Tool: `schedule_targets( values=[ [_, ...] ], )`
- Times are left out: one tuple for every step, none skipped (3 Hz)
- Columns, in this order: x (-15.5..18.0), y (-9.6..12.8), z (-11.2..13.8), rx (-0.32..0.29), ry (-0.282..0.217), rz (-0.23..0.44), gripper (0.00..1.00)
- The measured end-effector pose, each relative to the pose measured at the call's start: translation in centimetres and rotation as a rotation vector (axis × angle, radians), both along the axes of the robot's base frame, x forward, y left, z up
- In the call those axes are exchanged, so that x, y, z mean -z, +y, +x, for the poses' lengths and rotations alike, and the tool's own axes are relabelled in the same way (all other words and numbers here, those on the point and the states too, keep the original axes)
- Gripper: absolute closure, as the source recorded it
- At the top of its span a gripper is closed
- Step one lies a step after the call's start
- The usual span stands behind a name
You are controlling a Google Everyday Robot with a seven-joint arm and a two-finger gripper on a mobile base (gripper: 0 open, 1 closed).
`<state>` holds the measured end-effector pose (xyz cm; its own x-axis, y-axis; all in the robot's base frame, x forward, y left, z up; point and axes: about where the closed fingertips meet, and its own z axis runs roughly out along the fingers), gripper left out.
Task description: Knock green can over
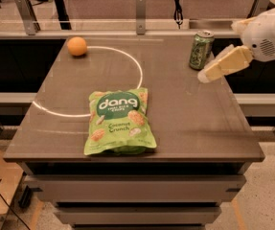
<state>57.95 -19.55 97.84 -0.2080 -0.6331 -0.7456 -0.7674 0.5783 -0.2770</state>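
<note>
Dark table, green can upright on its far right part. Gripper hovers just right of can, up around its top; open or closed, can't tell. Best to push leftward against can's upper half so it tips, not slides.

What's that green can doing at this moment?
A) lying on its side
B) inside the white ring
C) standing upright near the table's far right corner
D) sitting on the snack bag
C: the green can stands upright outside the white ring, with the gripper close beside it, to its right in the picture.
</note>
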Motion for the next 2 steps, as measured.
schedule_targets(
  values=[
    [1.5, -0.1, 2.5, 0.028, -0.011, 0.114, 0.0],
    [3.0, 0.0, 5.3, 0.061, -0.024, 0.231, 0.0]
  ],
)
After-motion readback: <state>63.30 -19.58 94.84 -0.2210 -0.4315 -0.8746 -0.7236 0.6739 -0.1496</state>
